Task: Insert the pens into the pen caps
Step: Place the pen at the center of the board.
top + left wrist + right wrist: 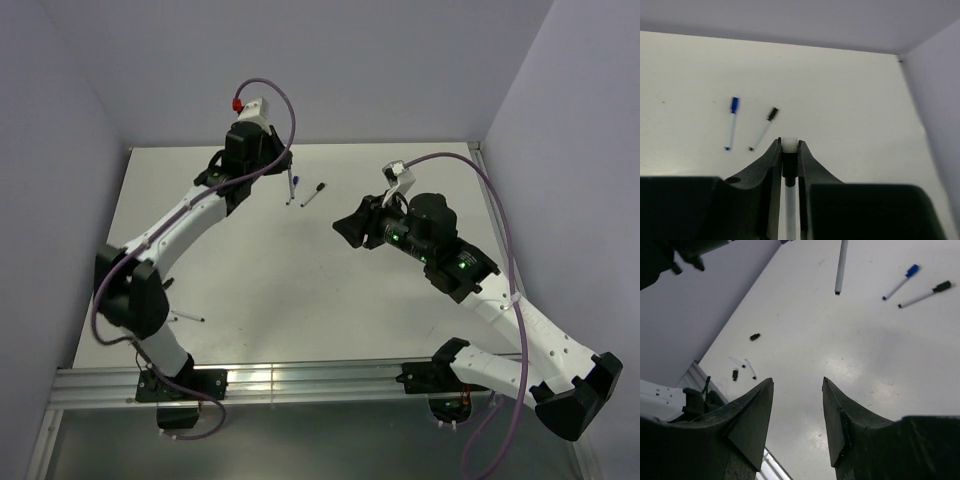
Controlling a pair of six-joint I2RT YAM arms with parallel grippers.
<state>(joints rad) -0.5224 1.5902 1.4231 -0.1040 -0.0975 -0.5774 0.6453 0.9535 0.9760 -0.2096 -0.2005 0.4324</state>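
Note:
My left gripper point(789, 141) is shut on a pen point(789, 200). A black section with a white end sits between the fingers, and the white barrel runs back toward the camera. In the right wrist view this pen point(841, 265) hangs dark tip down. A blue-capped pen point(731, 122) and a black-capped pen point(763, 128) lie on the table beyond it, also seen from above point(313, 193). Two loose black caps point(755, 337) point(735, 374) and two thin uncapped pens point(750, 369) lie near the left arm's base. My right gripper point(798, 379) is open and empty above mid-table point(350, 228).
Purple walls point(560, 100) close in the white table point(260, 270) at the back and on both sides. An aluminium rail point(300, 380) runs along the near edge. The left arm point(180, 225) stretches diagonally over the left half of the table.

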